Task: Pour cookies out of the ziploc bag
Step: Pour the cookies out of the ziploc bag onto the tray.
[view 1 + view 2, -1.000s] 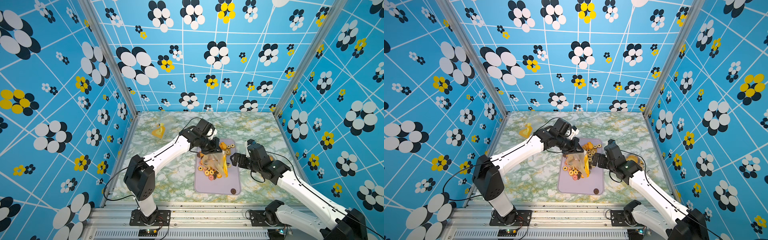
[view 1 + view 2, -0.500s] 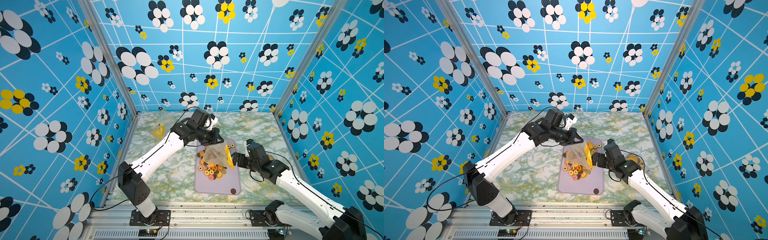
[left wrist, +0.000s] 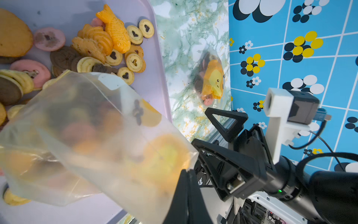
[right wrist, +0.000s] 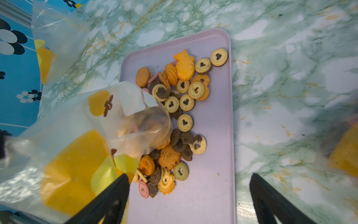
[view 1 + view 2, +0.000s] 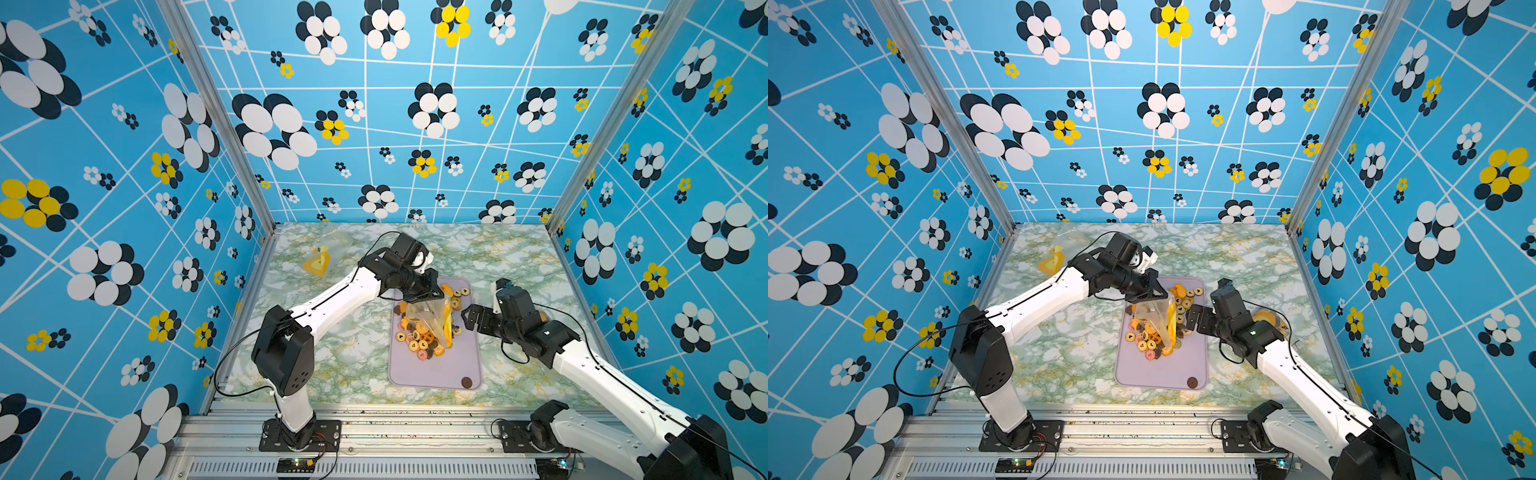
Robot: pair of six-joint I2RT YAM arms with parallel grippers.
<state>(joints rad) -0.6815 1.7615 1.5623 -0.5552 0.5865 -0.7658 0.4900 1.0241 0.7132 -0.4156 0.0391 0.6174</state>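
Ziploc bag [image 3: 87,135] corner between left fingers [image 3: 185,195], cookies [image 4: 186,100] beneath on tray [image 4: 213,194]

- The worktop [image 5: 353,365] shows a green marble pattern.
- A lilac tray [image 5: 436,374] lies flat near its middle.
- A clear bag [image 5: 318,262] with yellow print lies at the far left corner.
- A second bag [image 5: 1268,319] lies near the right edge.

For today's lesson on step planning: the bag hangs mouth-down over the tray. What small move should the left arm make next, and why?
Probably a gentle shake of the ziploc bag. The left jaws are shut on its raised corner, its open mouth hangs over the lilac tray, most cookies lie piled there, but a few seem lodged inside near the mouth.
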